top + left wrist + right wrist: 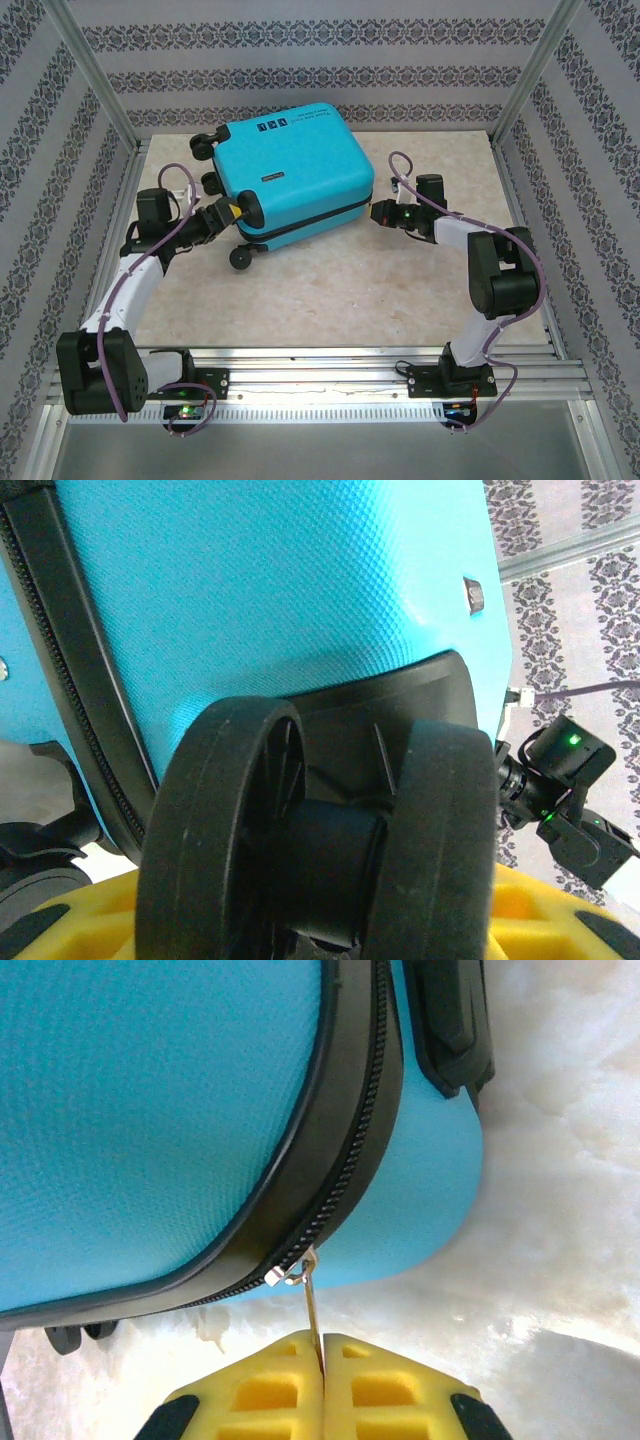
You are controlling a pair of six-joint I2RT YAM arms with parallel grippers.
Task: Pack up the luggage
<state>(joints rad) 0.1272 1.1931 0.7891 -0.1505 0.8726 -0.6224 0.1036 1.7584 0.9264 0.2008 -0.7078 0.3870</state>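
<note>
Setting: a pale table [330, 290] inside a frame with patterned walls, seen from above, with two robot arms mounted at the near edge.
Luggage: the luggage [290, 175], a small bright turquoise hard-shell case, lies flat on its side on the far middle of the table, turned at a slight angle. Its lid is down.
Lid markings: small dark marks [290, 120] sit along the far edge of the upper shell.
Wheels: black wheels stick out from the case's left end, and another of its wheels sits at the near-left corner.
Left gripper: the left gripper [232, 212] reaches in from the left and grasps a double caster wheel [320, 850]. In its wrist view, the yellow fingers [90, 910] sit on either side of the wheel pair.
Right gripper: the right gripper [378, 212] meets the case's near-right corner. Its yellow fingers are pressed together and pinch the thin metal zipper pull [312, 1310].
Zipper: the black zipper band [350, 1140] curves around the corner, with the slider sitting just above the pinched pull.
Handle: a black handle [455, 1020] lies against the lower shell, beyond the zipper band in the right wrist view.
</note>
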